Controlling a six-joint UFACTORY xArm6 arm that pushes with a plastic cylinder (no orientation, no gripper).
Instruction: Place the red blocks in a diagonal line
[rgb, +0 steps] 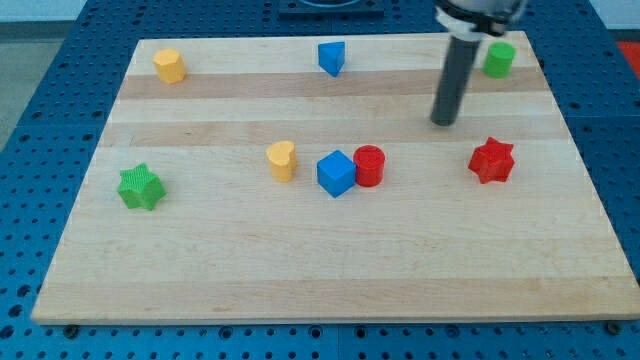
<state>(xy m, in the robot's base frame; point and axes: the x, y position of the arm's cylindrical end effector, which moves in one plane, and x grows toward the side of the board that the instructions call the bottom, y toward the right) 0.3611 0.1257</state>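
Two glossy red blocks, cylinder (369, 165) and star (491, 160), on pale wood

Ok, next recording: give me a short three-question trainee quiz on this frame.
1. True or false: my tip touches the red star block.
2. Which block touches the red cylinder block? A) yellow heart block B) blue cube block C) green star block
3. Fill in: the green cylinder block sits near the board's top ____ corner in the view.

Key: 1 false, the tip stands apart, above and left of it in the view; 2 B; 3 right.
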